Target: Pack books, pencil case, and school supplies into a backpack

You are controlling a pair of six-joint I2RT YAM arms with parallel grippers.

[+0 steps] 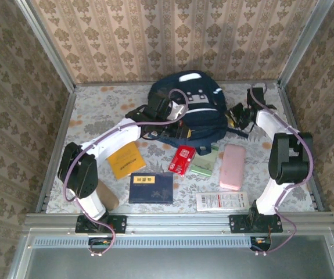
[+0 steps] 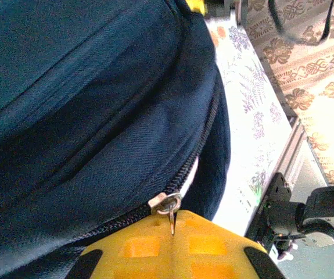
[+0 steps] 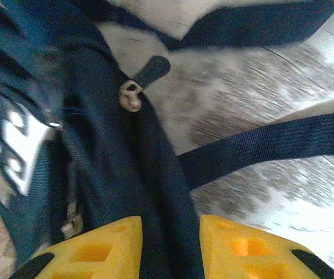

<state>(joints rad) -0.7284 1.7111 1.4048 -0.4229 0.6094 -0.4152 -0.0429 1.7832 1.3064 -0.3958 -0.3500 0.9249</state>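
Note:
The navy backpack (image 1: 193, 110) lies at the back middle of the table. My left gripper (image 2: 172, 224) is shut on the metal pull of its zipper slider (image 2: 165, 203), at the bag's front middle. My right gripper (image 3: 171, 232) is at the bag's right edge (image 1: 236, 116); its yellow fingers (image 3: 106, 247) stand apart, with a fold of navy fabric (image 3: 155, 192) lying between them. In front of the bag lie a yellow-orange book (image 1: 125, 160), a dark blue book (image 1: 150, 187), a red packet (image 1: 182, 160), a pale green packet (image 1: 204, 161), a pink pencil case (image 1: 232, 167) and a long white packet (image 1: 222, 201).
Navy straps (image 3: 271, 145) trail over the flowered table cloth (image 1: 97, 110) to the right of the bag. A brown roll (image 1: 106, 197) lies by the left arm's base. Metal posts and papered walls close in the table on three sides.

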